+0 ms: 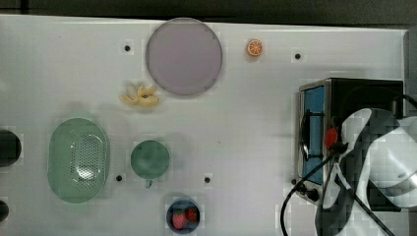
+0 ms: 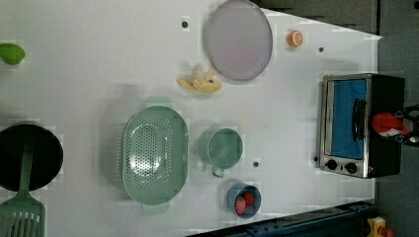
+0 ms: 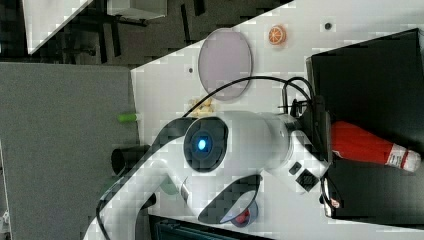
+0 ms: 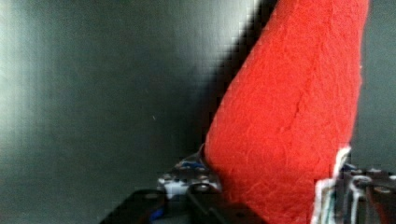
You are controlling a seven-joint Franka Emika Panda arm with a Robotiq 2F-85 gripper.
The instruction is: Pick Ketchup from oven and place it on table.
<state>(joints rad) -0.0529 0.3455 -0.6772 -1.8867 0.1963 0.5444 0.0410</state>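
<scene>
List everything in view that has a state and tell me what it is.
oven: door shut.
Ketchup: lying on its side atop the oven, capped.
gripper: closed on the Ketchup.
plate: empty.
colander: empty.
cup: empty.
blue bowl: holds strawberries.

The large flat white table [image 2: 99,59] with small dark holes carries a black box-shaped toaster oven [image 2: 360,126] with silver frame and blue glass door at the left view's right; a red ketchup bottle [image 2: 389,124] lies on its black top, the dark gripper [image 2: 411,126] at the bottle's right end; a round pale-purple plate [image 2: 239,39], peeled banana [image 2: 200,83], green colander [image 2: 155,155], green mug [image 2: 225,148] and blue bowl of strawberries [image 2: 244,199] sit apart on the table.
</scene>
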